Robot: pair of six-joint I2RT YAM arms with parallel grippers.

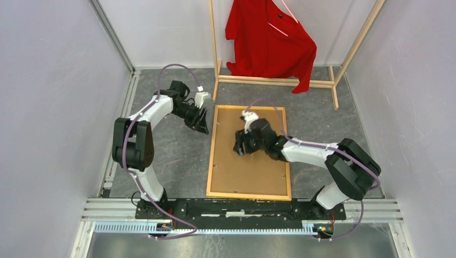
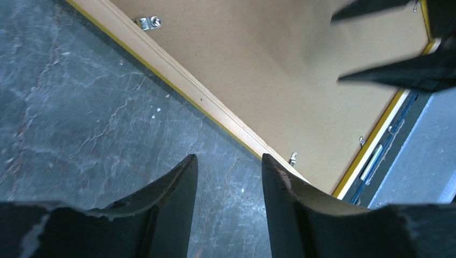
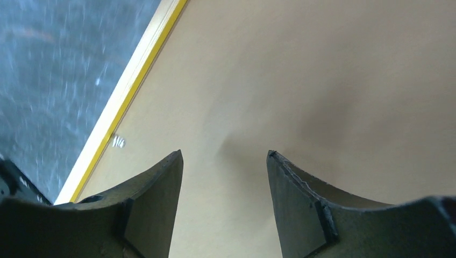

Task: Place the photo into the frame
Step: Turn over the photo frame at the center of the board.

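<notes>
The left pincer (image 1: 201, 125) and right pincer (image 1: 239, 145) gape half-open and empty, the frame (image 1: 211, 161) just right of the first, its backing board (image 1: 253, 172) beneath the second.

The desk (image 1: 177, 161) has a dark grey top veined like stone. Plain pale grey walls (image 1: 48, 80) close it in on the left, right and far sides. At the far end stands a light wooden rack (image 1: 274, 81) with a red shirt (image 1: 266, 43) hanging from it. Aluminium rails (image 1: 102, 207) run along the near edge. The light is soft and even.
</notes>
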